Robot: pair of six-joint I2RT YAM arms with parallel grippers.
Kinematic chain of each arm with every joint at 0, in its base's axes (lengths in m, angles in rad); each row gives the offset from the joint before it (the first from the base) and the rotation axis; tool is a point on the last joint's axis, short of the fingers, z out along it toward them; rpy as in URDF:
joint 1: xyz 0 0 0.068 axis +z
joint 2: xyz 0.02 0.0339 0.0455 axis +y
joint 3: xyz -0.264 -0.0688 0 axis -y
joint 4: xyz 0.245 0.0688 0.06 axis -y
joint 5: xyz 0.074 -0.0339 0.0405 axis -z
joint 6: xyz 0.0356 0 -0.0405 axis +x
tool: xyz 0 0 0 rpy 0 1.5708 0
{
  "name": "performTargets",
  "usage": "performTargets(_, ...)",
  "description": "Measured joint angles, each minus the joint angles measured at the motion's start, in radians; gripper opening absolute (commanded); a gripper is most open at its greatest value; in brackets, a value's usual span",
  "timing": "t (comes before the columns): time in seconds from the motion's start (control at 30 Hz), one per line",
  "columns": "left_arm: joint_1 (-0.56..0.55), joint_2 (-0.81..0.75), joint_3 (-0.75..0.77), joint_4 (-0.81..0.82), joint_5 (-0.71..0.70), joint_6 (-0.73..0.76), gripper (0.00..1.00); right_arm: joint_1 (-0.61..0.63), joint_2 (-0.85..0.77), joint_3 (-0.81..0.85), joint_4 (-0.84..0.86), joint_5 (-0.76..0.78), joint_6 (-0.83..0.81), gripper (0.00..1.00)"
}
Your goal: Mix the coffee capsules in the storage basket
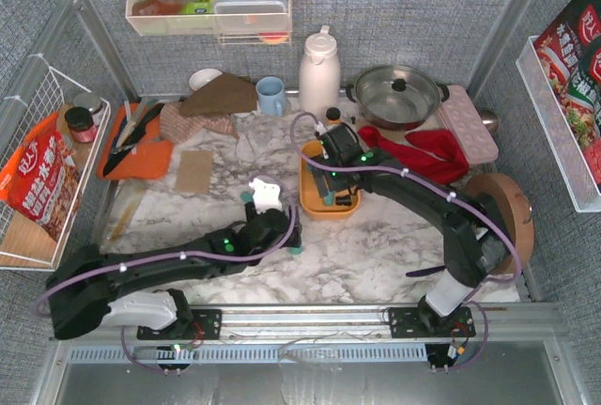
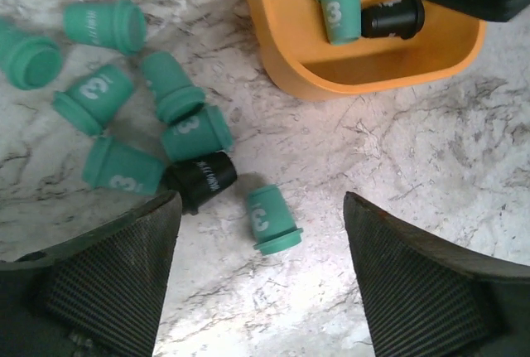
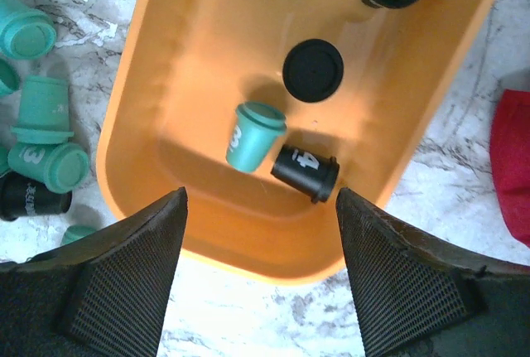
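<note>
The orange storage basket (image 1: 313,204) sits mid-table, and my right gripper (image 1: 331,172) hangs open over its near end. Between the right fingers (image 3: 261,193) nothing is held. Just beyond them a teal capsule (image 3: 252,137) and a black capsule (image 3: 305,172) lie on the basket floor (image 3: 207,59), with other capsules farther in. My left gripper (image 2: 262,200) is open, low over the marble left of the basket (image 2: 290,50). A teal capsule (image 2: 273,218) lies on its side between the left fingertips, untouched. A black capsule (image 2: 201,180) and several teal ones (image 2: 103,96) lie to its left.
A white jug (image 1: 319,71), a lidded pot (image 1: 399,95), a pink egg tray (image 1: 470,123) and a red cloth (image 1: 423,151) stand behind and right of the basket. A blue mug (image 1: 270,95) and an orange mat (image 1: 131,147) are at back left. Wire racks line both sides.
</note>
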Motion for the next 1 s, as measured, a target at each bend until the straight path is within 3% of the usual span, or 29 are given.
performTargets(0.1, 0.000, 0.113, 0.089, -0.054, 0.039, -0.021, 0.78, -0.003, -0.060, -0.025, -0.010, 0.008, 0.000, 0.77)
performTargets(0.3, -0.002, 0.302, 0.233, -0.159, 0.080, -0.072, 0.75, -0.012, -0.226, -0.109, -0.032, 0.029, -0.003, 0.77)
performTargets(0.67, -0.021, 0.447, 0.336, -0.286, 0.082, -0.167, 0.65, -0.018, -0.465, -0.233, -0.073, 0.030, -0.005, 0.75)
performTargets(0.83, -0.040, 0.518, 0.390, -0.379, 0.067, -0.241, 0.63, -0.018, -0.520, -0.259, -0.081, 0.022, -0.004, 0.74)
performTargets(1.0, -0.049, 0.582, 0.433, -0.470, 0.037, -0.301, 0.54, -0.018, -0.537, -0.266, -0.085, 0.004, 0.001, 0.73)
